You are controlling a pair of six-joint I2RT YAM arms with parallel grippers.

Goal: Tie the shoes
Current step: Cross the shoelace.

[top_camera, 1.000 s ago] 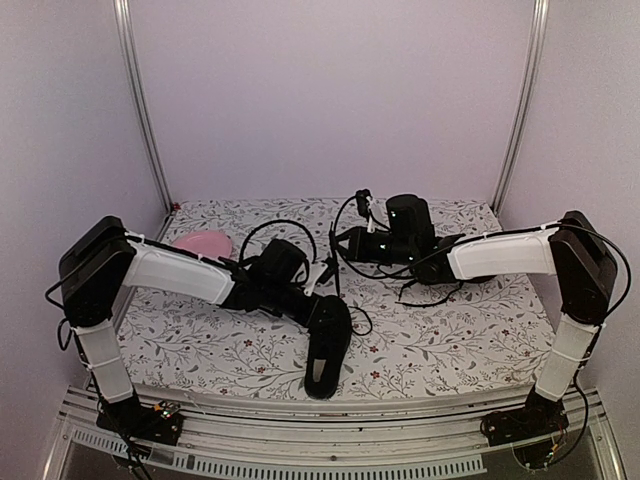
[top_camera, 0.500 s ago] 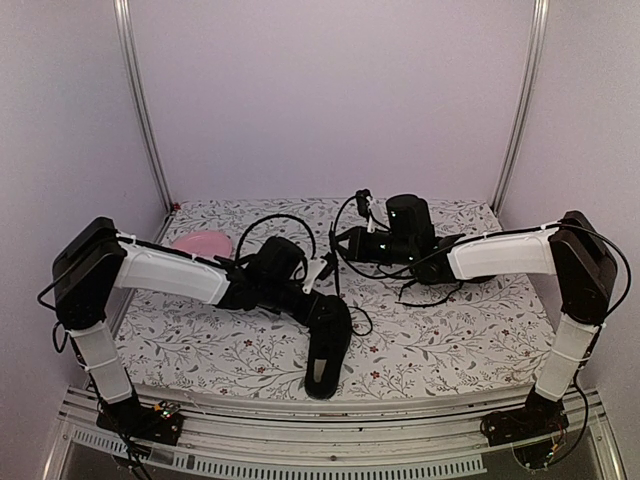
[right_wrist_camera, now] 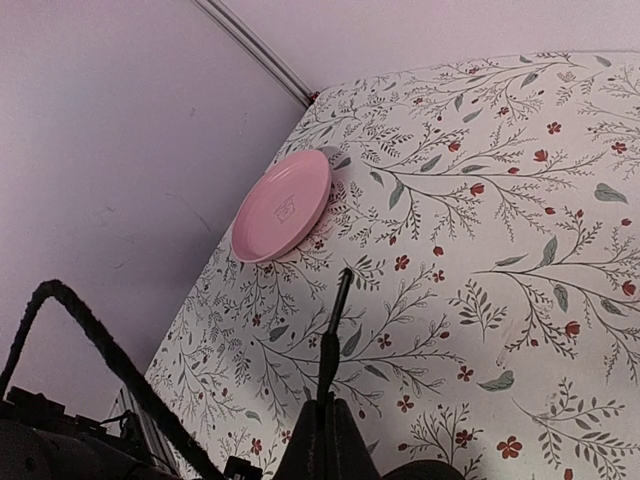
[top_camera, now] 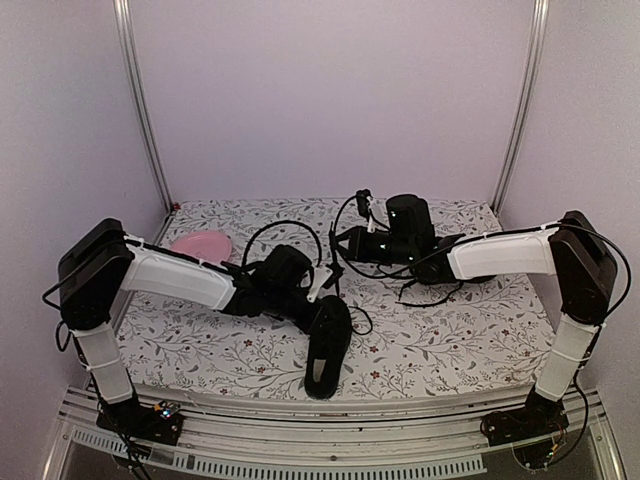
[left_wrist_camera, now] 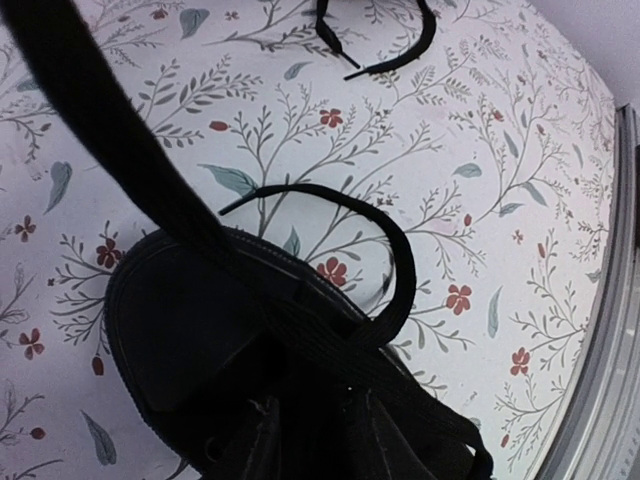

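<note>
One black shoe lies heel toward the table's front edge. My left gripper hovers just over its toe end. In the left wrist view the shoe fills the bottom, and a wide black lace runs from the top left across my dark fingers. Black on black hides how the jaws stand. A thin lace loop curls on the cloth beside the shoe. My right gripper is shut on a lace end, whose stiff tip sticks out past the fingertips.
A pink plate lies at the back left near the wall. A flowered cloth covers the table. Black cables loop around both wrists, and a metal rail runs along the front edge.
My left gripper has turned slightly in place over the shoe's toe end. The right arm and its lace end have not moved.
</note>
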